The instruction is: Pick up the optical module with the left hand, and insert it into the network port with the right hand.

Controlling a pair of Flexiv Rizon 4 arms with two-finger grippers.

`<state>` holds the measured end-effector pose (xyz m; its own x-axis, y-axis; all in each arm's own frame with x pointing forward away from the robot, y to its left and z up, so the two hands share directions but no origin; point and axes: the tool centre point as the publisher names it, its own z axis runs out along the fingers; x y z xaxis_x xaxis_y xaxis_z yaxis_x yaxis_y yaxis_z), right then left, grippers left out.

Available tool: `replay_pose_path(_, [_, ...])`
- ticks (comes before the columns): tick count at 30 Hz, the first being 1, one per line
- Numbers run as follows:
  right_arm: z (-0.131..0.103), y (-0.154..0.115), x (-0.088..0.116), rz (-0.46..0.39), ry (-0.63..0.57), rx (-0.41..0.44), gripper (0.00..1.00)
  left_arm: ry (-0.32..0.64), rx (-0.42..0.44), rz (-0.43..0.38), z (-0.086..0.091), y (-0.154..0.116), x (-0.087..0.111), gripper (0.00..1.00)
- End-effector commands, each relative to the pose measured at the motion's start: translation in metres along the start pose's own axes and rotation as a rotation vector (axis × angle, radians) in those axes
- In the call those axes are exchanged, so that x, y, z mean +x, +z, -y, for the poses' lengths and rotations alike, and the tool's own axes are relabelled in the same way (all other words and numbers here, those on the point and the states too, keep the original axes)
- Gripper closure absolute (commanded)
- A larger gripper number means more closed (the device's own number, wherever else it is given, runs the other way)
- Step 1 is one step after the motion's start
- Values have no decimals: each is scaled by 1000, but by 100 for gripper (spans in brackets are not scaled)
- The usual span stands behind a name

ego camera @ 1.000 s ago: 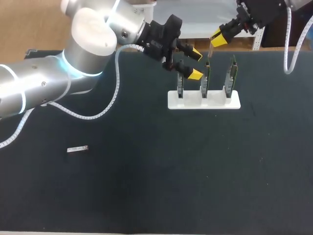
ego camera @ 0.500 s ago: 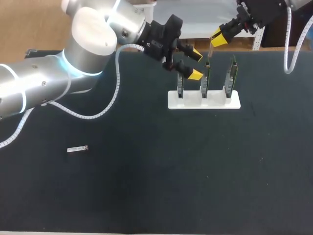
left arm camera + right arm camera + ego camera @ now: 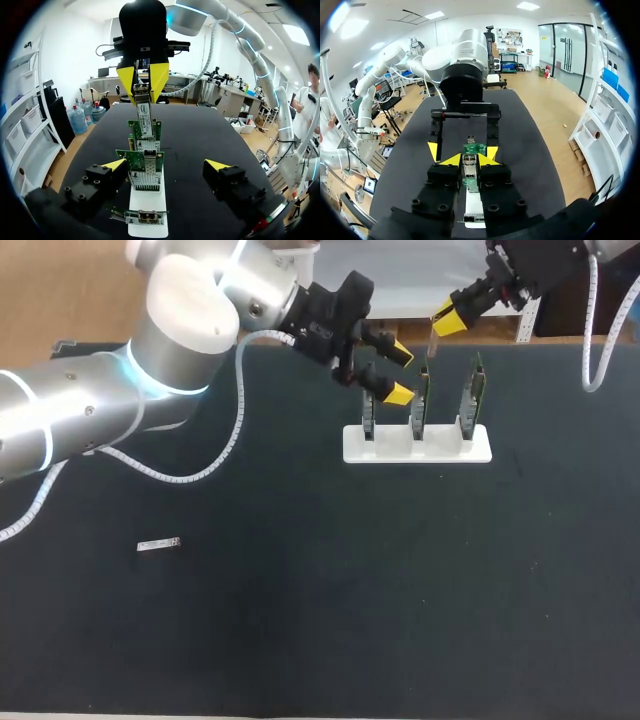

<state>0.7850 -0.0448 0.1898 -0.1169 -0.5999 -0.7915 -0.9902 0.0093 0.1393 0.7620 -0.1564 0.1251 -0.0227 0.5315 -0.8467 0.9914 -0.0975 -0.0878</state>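
The right gripper [image 3: 446, 317] is clenched on the optical module [image 3: 143, 116], one yellow tip on each side of its upper end; the module hangs straight down from the fingers, a narrow metal bar with a white label [image 3: 144, 120] on the face turned to the left wrist camera. There is dark print on the label.

The module is over the middle card [image 3: 145, 170] of three green circuit cards standing upright in a row on a white stand [image 3: 417, 444]; its lower end is close above the silver network port [image 3: 149, 154] at that card's top edge. Whether it touches the port, I cannot tell. In the left wrist view the far card [image 3: 131, 131] shows behind the module's lower part, and the near card [image 3: 140, 216] sits lowest, under the left gripper.

The left gripper [image 3: 398, 372] is released and grasps nothing; its fingers are spread wide, one on either side of the row of cards, beside the middle card's top and apart from it. The right wrist view shows its two yellow tips just past the right gripper's own, with the top of a green card between them.

The stand rests on the dark table [image 3: 300, 620] towards its far edge; a small silver piece [image 3: 158, 544] lies flat on the table well apart from the stand, on the left arm's side.
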Motion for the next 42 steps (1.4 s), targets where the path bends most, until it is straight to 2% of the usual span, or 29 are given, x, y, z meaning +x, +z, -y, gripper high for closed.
replay_pose_path(1, [-3,-1,1,1,-2,7,100,-1,-3,-4,1,1,-1,0])
replay_pose_path(7, [-4,-1,1,3,-6,6,100,5,-26,-24,1,0,-1,0])
replay_pose_path(26, [-4,8,0,0,-10,-6,100,5,-26,-24,1,0,-1,0])
replay_pose_path(42, [-3,16,10,-26,4,8,100,5,-26,-24,1,0,-1,0])
